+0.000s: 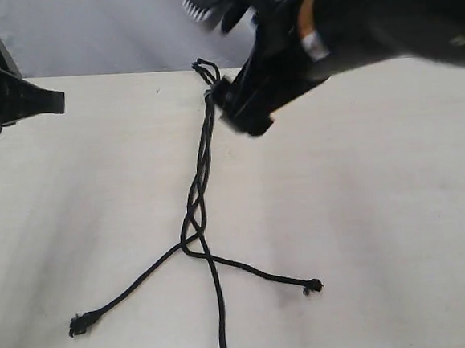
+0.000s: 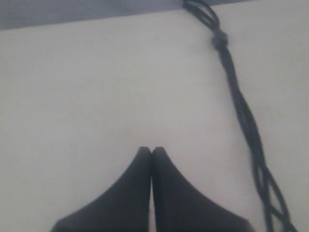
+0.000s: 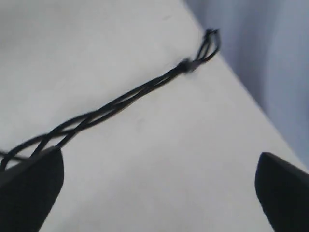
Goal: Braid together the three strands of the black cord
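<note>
The black cord (image 1: 202, 164) lies on the pale table with its small loop (image 1: 205, 67) at the far edge. Below the loop it is loosely twisted. The three strands then fan out: one runs to a knot at the left (image 1: 77, 323), one to a knot at the right (image 1: 312, 285), and one (image 1: 223, 336) leaves the near edge of the view. My right gripper (image 3: 159, 179) is open, its fingers (image 3: 34, 186) wide apart and empty, hovering just right of the loop end (image 1: 242, 110). My left gripper (image 2: 152, 151) is shut and empty, well left of the cord (image 2: 244, 113).
The table's (image 1: 364, 212) far edge runs right behind the loop, with a grey cloth backdrop beyond. The right arm's bulky black body (image 1: 365, 18) hangs over the far right. The left arm (image 1: 9, 99) sits at the far left edge.
</note>
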{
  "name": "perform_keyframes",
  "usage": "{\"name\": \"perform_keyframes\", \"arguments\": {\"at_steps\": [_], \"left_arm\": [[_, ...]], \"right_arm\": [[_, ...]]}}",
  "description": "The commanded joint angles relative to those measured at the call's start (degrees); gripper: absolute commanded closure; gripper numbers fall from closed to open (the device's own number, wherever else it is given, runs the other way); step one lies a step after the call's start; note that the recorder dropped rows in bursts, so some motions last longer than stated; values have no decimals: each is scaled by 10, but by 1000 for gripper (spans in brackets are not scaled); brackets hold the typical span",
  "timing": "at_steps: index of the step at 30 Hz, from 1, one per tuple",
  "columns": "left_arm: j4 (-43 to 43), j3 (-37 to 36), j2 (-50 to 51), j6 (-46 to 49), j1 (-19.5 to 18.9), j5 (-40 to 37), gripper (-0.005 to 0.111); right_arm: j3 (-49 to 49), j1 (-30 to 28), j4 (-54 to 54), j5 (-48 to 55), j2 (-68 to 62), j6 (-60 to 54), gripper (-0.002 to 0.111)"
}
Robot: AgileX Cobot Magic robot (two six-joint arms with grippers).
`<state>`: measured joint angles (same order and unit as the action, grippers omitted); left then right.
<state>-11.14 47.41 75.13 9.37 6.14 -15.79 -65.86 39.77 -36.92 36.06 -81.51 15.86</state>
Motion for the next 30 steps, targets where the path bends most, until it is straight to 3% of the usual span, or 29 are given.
{"name": "perform_keyframes", "arguments": {"at_steps": [1, 4, 9, 12, 18, 20, 25, 30], "left_arm": [[-43, -2, -4, -5, 76, -47, 106], [-48, -4, 2, -5, 151, -84, 106], [-63, -5, 60, -8, 277, -76, 106], [-63, 6, 105, -14, 324, -91, 106], [-61, 39, 189, -41, 365, -112, 105], [-61, 47, 215, -55, 371, -117, 97], [-61, 69, 282, -94, 379, -137, 59], [-61, 80, 317, -136, 379, -156, 56]], "right_arm": [[4, -61, -36, 3, 81, 66, 5], [32, -113, -36, -22, 104, 68, 5], [97, -183, -36, -109, 107, 74, 5], [135, -206, -36, -177, 106, 82, 5], [162, -237, -50, -261, 106, 83, 5], [162, -243, -50, -260, 106, 83, 5], [162, -243, -44, -260, 106, 83, 5], [162, -243, -43, -260, 106, 83, 5]]}}
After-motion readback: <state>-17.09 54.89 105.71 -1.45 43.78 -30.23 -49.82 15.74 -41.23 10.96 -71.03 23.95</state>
